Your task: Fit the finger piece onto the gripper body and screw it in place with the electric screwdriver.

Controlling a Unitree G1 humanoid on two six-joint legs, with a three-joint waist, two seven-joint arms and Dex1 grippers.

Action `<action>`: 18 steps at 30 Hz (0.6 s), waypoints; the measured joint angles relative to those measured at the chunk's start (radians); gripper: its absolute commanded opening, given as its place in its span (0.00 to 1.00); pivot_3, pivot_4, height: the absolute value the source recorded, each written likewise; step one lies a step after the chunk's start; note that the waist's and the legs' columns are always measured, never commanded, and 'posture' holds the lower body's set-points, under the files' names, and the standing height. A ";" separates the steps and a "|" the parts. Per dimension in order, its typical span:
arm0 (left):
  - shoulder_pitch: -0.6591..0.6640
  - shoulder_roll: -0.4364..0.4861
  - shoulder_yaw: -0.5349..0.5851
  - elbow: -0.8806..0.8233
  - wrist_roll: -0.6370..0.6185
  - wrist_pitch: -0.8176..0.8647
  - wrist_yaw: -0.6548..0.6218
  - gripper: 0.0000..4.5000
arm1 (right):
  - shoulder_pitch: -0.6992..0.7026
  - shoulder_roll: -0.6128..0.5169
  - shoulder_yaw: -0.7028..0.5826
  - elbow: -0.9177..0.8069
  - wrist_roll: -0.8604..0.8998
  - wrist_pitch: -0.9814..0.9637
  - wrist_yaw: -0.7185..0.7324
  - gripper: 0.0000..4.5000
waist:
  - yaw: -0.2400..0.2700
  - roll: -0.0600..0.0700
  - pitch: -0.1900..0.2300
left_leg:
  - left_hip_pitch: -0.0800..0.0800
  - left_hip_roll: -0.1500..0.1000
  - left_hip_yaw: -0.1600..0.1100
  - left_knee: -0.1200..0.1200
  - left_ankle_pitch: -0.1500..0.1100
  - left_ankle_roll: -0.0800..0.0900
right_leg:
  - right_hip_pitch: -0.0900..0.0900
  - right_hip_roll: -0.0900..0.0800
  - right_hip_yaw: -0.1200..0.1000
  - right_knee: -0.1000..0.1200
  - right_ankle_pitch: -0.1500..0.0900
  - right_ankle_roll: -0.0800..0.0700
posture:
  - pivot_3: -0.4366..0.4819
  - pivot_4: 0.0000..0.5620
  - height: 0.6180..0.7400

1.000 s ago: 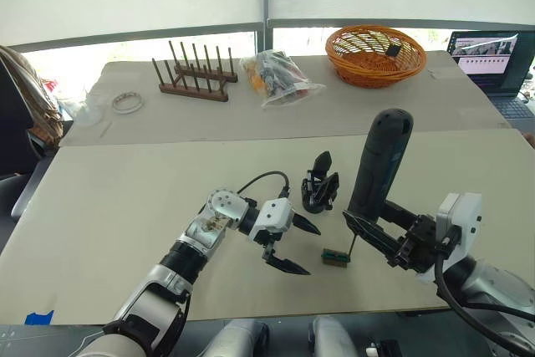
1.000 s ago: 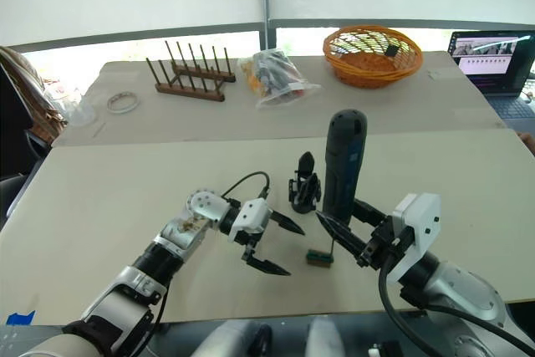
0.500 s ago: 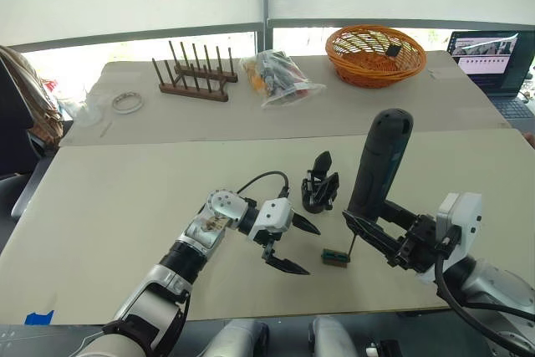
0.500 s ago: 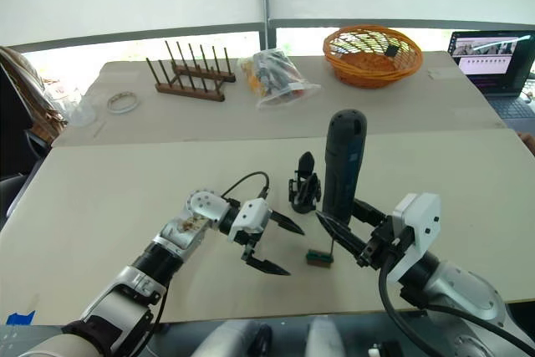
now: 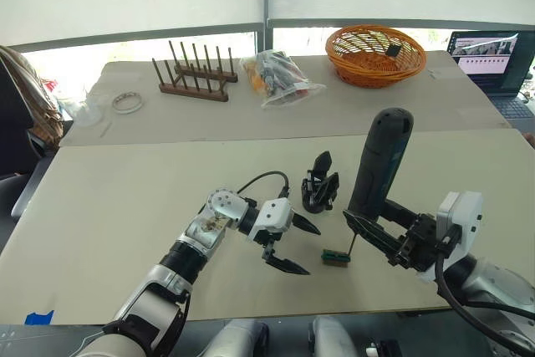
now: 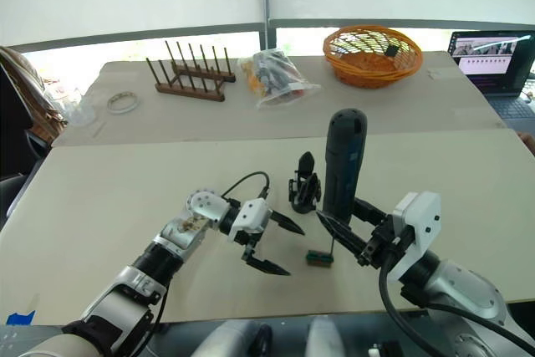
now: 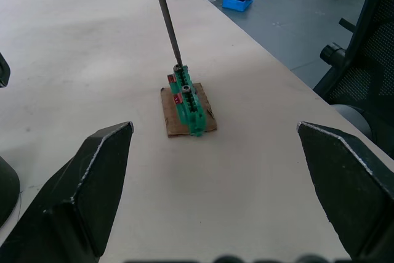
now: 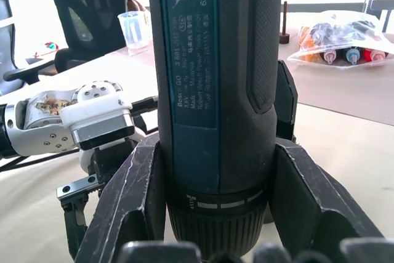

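Beige tabletop (image 5: 125,181) and honestly nothing on it has budged since a second ago, both arms are parked exactly where they were and the bit hasn't lifted.

Biggest task thing is the one electric screwdriver (image 5: 380,160). Its long axis runs nearly upright, fat end leaning a touch toward 1 o'clock, thin metal bit pointing down at about 7 o'clock. The right gripper (image 5: 374,232) is clamped around its lower barrel, and in the right wrist view you can see both fingers (image 8: 132,195) hugging the collar. The bit tip sits on top of a single small green screw holder (image 7: 188,106), which rests on a scrap of brown card (image 7: 172,118).

Next, one gripper body (image 5: 319,186), standing at roughly 11 o'clock from the green holder and just beside the screwdriver. Its black pointed finger sticks straight up, 12 o'clock. I can't pick out a separate loose finger piece.

The left gripper (image 5: 297,247) hovers low at 9 o'clock of the green holder, fingers spread wide apart with nothing between them, tips aimed toward 3 o'clock.

Background at the far edge: one orange wicker basket (image 5: 374,54), one wooden peg rack (image 5: 192,73), one clear bag of bits (image 5: 276,77), one laptop (image 5: 493,60).
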 measured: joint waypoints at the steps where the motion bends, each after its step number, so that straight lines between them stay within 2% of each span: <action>1: 0.000 0.000 0.000 0.000 0.000 0.000 0.000 1.00 | 0.000 0.000 0.000 0.000 0.000 0.000 0.001 0.43 | 0.000 0.000 0.000 | 0.000 0.000 0.000 0.000 0.000 0.000 | 0.000 0.000 0.000 0.000 0.000 0.000 | 0.48 0.27 1.00; 18: 0.000 0.000 0.000 0.000 0.000 0.000 0.000 1.00 | 0.000 0.000 -0.022 0.001 0.001 0.000 0.005 0.43 | 0.000 0.000 0.000 | 0.000 0.000 0.000 0.000 0.000 0.000 | 0.000 0.000 0.000 0.000 0.000 0.000 | 0.48 0.27 1.00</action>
